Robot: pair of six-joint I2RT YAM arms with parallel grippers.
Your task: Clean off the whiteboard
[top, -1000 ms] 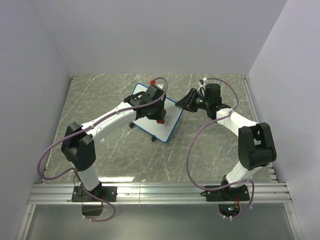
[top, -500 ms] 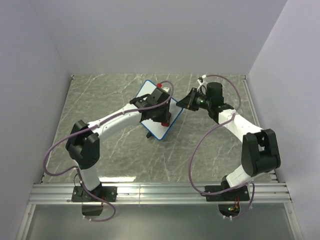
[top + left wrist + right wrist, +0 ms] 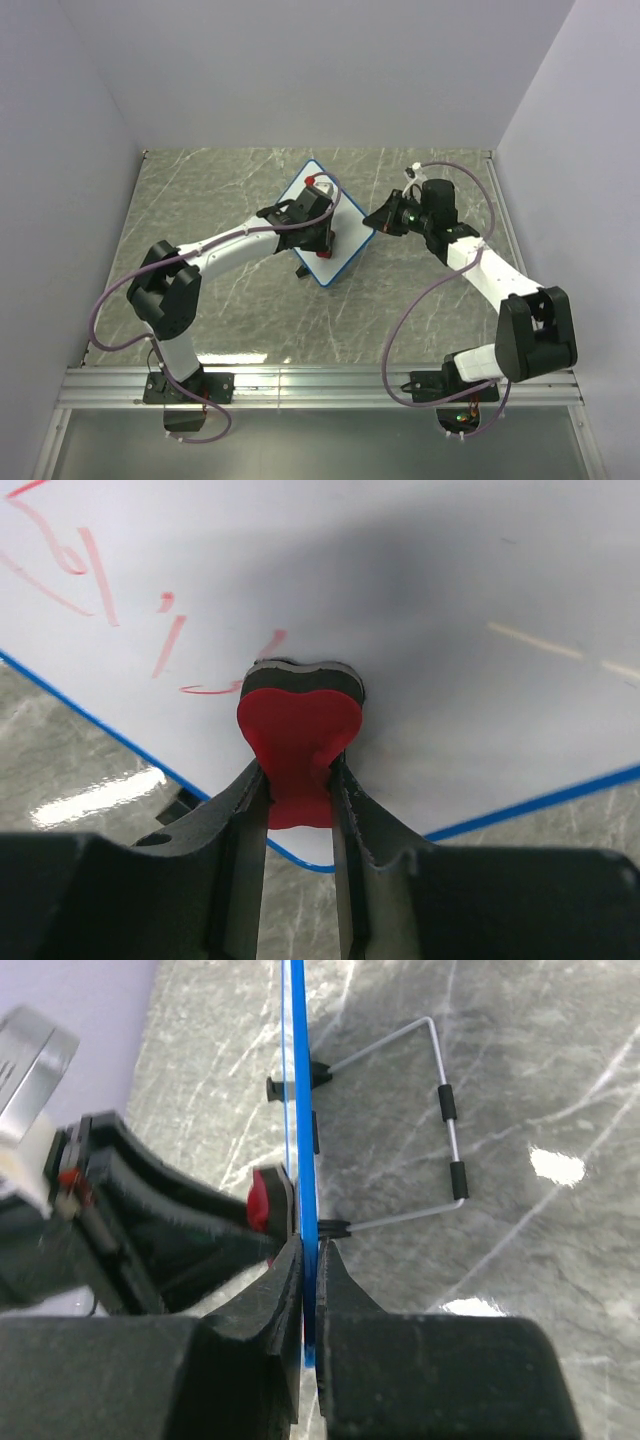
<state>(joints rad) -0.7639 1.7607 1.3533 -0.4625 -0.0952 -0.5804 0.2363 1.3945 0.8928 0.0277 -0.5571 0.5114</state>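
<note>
Whiteboard (image 3: 348, 240) propped on edge between the two claws, over the middle of the grey marbled table (image 3: 540, 1050).

Right claw (image 3: 308, 1260): fingers pressed together on the thin blue frame, one on each face, pinching the board's edge. From this wrist the board runs edge-on, straight ahead of the fingertips.

Left claw (image 3: 298, 785): fingers closed on a red eraser (image 3: 297, 725). Its dark felt face lies against the white surface directly ahead of the fingertips, and a rounded corner of the frame shows just below the fingers.

The left claw and the eraser are on the writing face. A bent wire stand (image 3: 445, 1120) with black sleeves folds out from the opposite face.

Board surface: white and glossy, with a blue border. Red scribbles (image 3: 90, 580) lie up and to the left of the eraser, and one short red stroke reaches its upper left edge. To the eraser's right is a faint pale dashed streak (image 3: 525, 640).
</note>
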